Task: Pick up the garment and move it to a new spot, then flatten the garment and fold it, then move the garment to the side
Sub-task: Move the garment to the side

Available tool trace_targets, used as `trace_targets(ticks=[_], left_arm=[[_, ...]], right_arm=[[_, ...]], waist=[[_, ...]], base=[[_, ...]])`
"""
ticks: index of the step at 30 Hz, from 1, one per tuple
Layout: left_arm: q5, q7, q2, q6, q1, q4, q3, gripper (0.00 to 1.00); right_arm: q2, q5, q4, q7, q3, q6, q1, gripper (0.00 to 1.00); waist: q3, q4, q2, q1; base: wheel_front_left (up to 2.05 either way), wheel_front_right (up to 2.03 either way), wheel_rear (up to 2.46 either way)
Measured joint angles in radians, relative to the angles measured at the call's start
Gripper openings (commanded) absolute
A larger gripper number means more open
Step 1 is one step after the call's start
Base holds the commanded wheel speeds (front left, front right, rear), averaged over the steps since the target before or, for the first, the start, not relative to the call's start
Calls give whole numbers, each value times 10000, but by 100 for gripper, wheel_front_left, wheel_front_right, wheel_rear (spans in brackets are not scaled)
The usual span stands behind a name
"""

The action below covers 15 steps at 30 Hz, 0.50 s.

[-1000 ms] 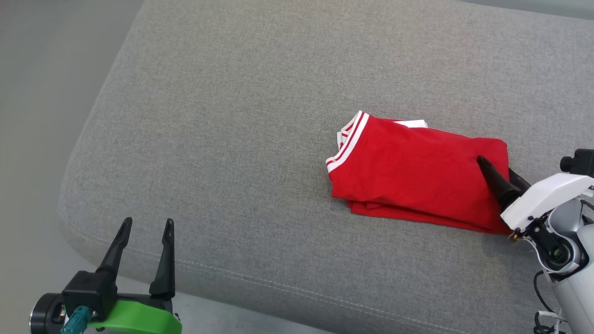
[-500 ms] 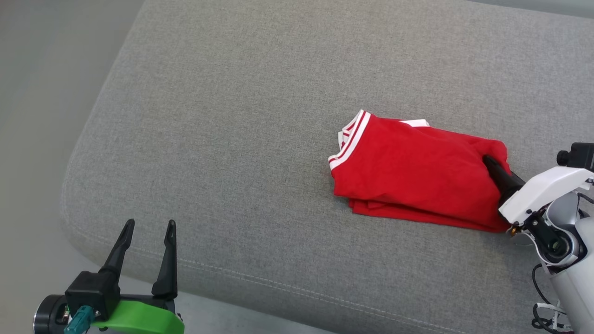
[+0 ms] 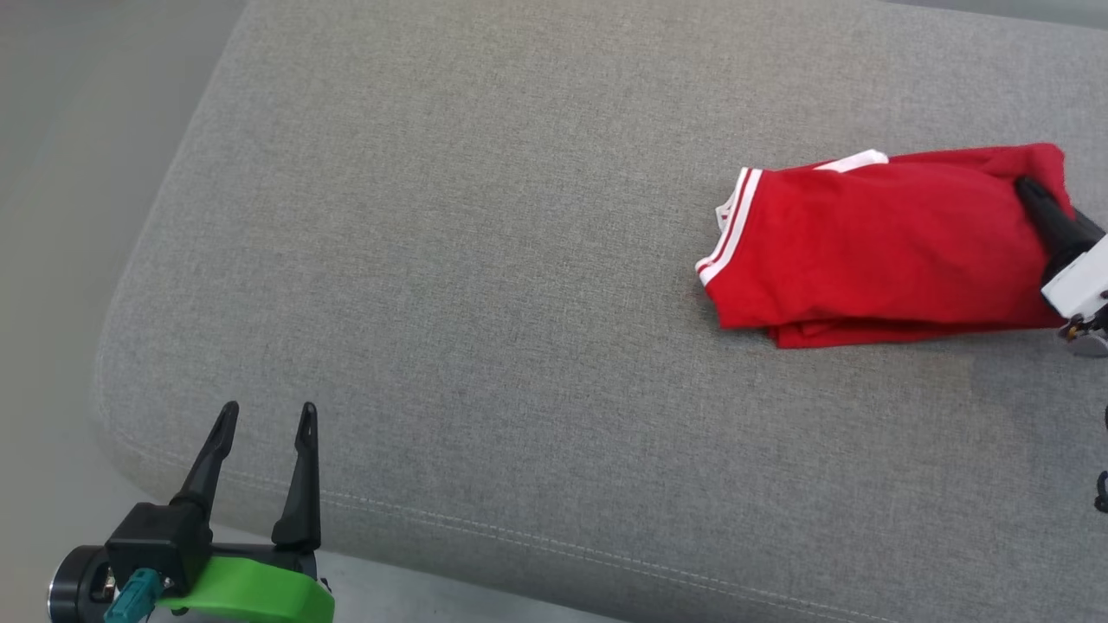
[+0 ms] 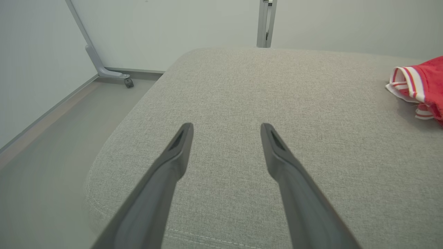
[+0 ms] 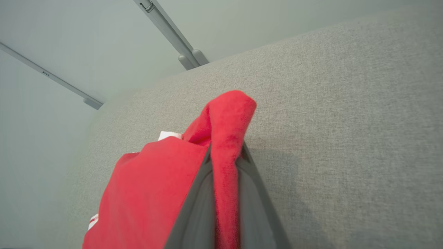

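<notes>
Far left of the head view: pale floor beside a large grey fabric cushion with a rounded corner and a stitched near edge. Lower left: left gripper above that edge, two dark fingers spread wide, nothing between them. Below the fingers, a bright green cover and a small teal connector.

From the left wrist: the same left gripper, wide apart over bare cushion. Off to the left, floor and a slanted metal leg on a small caster against a pale wall; farther right, an upright metal post behind the cushion. At the right edge, the striped end of the garment.

Upper right of the head view: red garment, folded into a rough rectangle of several layers, being moved over the cushion, its right end lifted, well apart from the left gripper. White-and-red striped trim at its left end. At its right end: right gripper, clamped on the bunched upper corner of the garment, white housing cut off by the frame edge.

From the right wrist: right gripper, fingers pinched narrow on a fold of red cloth rising between them and curling over the tips. Rest of the garment spreading to the lower left, cushion behind, two metal rails against the wall above.
</notes>
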State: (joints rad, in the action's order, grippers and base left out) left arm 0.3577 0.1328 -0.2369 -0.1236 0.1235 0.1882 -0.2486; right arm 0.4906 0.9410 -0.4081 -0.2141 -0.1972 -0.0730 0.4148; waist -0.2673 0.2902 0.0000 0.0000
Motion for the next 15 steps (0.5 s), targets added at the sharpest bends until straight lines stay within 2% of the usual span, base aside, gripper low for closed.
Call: trace_targets(ticks=[9, 12, 15], left_arm=[[-2, -92, -142, 0, 1, 416, 297, 100], [-23, -104, -203, 0, -1, 543, 479, 100], [-50, -151, -288, 0, -4, 685, 577, 100]], right_arm=[[754, 2, 213, -510, 454, 146, 978, 0], [805, 2, 374, -525, 500, 311, 1189, 0], [798, 2, 571, -600, 508, 316, 1411, 0]], waist=[[-503, -290, 0, 0], [-721, -445, 0, 0], [-909, -670, 0, 0]], base=[[0, 0, 0], [0, 0, 0], [0, 0, 0]])
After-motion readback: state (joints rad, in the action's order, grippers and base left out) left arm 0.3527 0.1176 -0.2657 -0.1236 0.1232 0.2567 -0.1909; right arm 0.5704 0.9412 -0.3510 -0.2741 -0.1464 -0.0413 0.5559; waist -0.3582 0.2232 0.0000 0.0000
